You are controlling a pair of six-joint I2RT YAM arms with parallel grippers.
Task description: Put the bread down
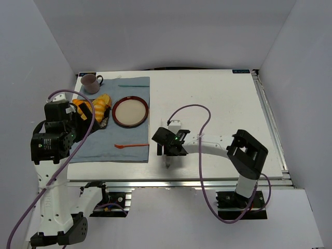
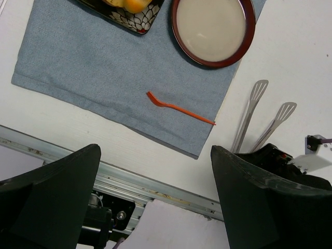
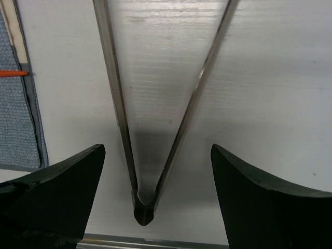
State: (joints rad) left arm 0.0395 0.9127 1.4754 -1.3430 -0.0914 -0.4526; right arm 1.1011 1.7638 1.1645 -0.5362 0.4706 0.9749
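Right gripper point(image 3: 156, 150): fingers spread wide, holding nothing, poised over tongs point(image 3: 116, 93).
Tongs' hinge lies just beneath, between the fingers, arms splaying forward. Best to descend centred and clamp across both arms. Bread point(image 1: 102, 105) is well away, forward-left, on the tray point(image 1: 104, 124) beyond the plate point(image 1: 147, 111).

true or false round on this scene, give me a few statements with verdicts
1. The round plate is empty. True.
2. The right gripper is shut on the tongs. False: its jaws stand open on either side of the tongs, which lie on the table.
3. The orange fork lies on the blue cloth. True.
4. The bread sits on the round plate. False: it is on the dark patterned tray beside the plate.
5. The left gripper holds the fork. False: it is open and empty.
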